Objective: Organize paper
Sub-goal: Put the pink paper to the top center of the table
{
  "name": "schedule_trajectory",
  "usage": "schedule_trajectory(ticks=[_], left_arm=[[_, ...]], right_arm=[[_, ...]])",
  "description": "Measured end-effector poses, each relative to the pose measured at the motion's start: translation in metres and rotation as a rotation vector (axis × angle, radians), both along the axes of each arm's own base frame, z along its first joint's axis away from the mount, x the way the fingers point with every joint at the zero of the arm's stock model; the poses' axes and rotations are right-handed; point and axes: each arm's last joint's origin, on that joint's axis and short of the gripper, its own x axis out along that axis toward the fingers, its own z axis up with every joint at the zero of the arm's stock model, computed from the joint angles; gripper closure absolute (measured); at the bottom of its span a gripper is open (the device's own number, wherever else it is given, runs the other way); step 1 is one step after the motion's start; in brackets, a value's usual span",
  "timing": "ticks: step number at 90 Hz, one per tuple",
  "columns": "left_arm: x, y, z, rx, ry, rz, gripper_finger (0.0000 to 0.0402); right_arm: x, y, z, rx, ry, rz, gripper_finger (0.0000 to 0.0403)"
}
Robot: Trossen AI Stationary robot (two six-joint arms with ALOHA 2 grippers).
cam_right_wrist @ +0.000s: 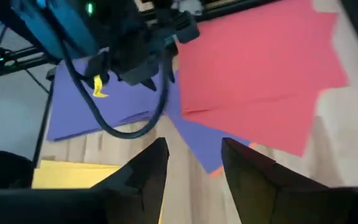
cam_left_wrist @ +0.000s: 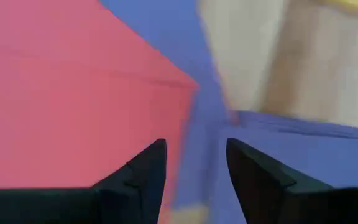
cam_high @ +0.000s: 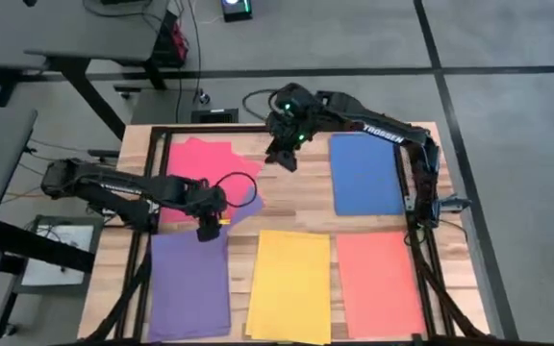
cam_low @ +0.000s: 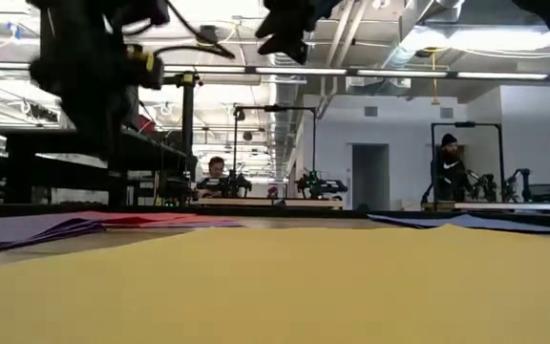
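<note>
A wooden table (cam_high: 287,207) seen from above holds sheets of coloured paper. On its left side lies a messy fan of red sheets (cam_high: 205,168), with the corner of a purple sheet (cam_high: 249,201) and a sliver of orange poking out beneath it. Along the near edge sit three neater stacks side by side: a purple stack (cam_high: 188,288) on the left, a yellow stack (cam_high: 289,284) in the middle and an orange-red stack (cam_high: 378,281) on the right. A blue stack (cam_high: 365,173) lies apart at the far right.

The left gripper (cam_high: 208,231) hangs over the spot where the red fan meets the far edge of the purple stack. Its two dark fingers (cam_left_wrist: 145,174) are spread a little, with nothing between them; red and purple paper show past the tips.

The right gripper (cam_high: 284,154) hovers above bare wood just beyond the red fan, between it and the blue stack. Its fingers (cam_right_wrist: 148,171) are likewise parted and hold nothing.

In the room behind the table, two people (cam_low: 450,167) are at distant benches.
</note>
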Motion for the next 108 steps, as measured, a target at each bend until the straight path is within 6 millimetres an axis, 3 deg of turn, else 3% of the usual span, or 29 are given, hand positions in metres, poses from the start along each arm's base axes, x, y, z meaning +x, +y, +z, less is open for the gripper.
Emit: schedule_trajectory(ticks=[24,51,88,98,108], left_arm=[[-0.009,0.003,-0.036,0.058,-0.010,-0.064,0.0251],[-0.005,0.002,-0.049,0.010,-0.165,-0.015,0.0251],[0.012,0.002,-0.090,-0.010,-0.054,0.068,0.0253],[0.013,0.001,-0.094,-0.027,-0.051,0.110,0.0282],[0.013,0.001,-0.094,-0.042,-0.054,0.116,0.0349]], right_arm=[[-0.015,-0.011,0.009,0.038,0.016,-0.081,0.0264],[-0.016,-0.010,0.007,0.031,0.041,-0.086,0.0265],[-0.023,-0.006,0.001,0.027,0.131,-0.045,0.0265],[-0.024,-0.005,0.000,0.033,0.149,-0.044,0.0265],[-0.024,-0.005,0.000,0.033,0.151,-0.043,0.0265]])
